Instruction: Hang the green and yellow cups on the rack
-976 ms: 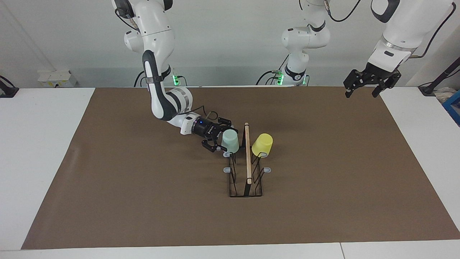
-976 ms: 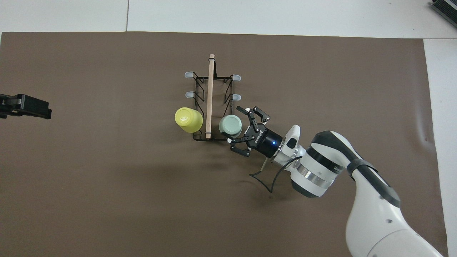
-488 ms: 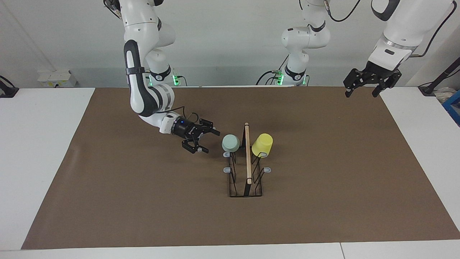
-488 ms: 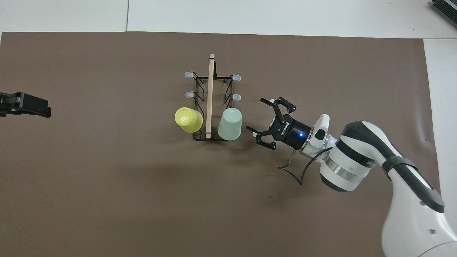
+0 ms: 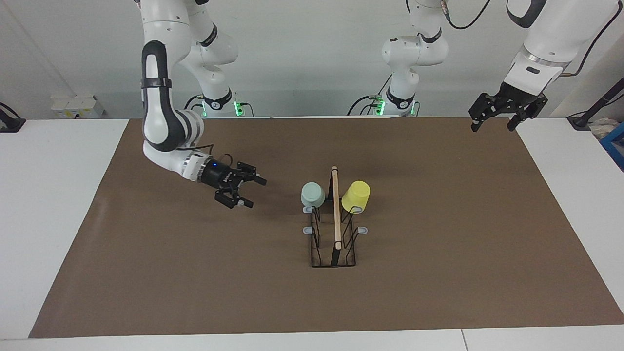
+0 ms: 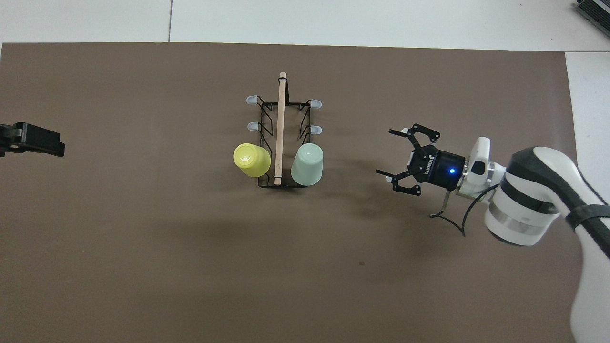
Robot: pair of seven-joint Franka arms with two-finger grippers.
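Spread wide and holding nothing, the right gripper (image 5: 253, 192) (image 6: 393, 157) is seen low over the brown mat (image 5: 438, 273) (image 6: 143, 247), well apart from the rack (image 5: 333, 243) (image 6: 282, 143) on the side toward the right arm's end of the table. Its 2 fingers are pointed toward the rack, with clear mat between their tips and the nearest cup. The right arm is bent low from its base and stretched out sideways above the mat.

On the rack, both cups are hung upside down on pegs at the end nearest the robots. The green cup (image 5: 312, 194) (image 6: 307, 165) is hung on the side of the rack facing the right gripper, and the yellow cup (image 5: 356, 196) (image 6: 251, 159) on the side facing the left arm's end of the table. Between the 2 cups the rack's wooden bar (image 5: 336, 209) (image 6: 280, 128) is run along the top of the black wire frame. 4 grey-tipped pegs are left bare, 2 on each side, farther from the robots than the cups.

Far from the rack, the left gripper (image 5: 493, 124) (image 6: 28, 140) is held raised over the mat's edge at the left arm's end of the table, its fingers parted and nothing between them; that arm is waiting.
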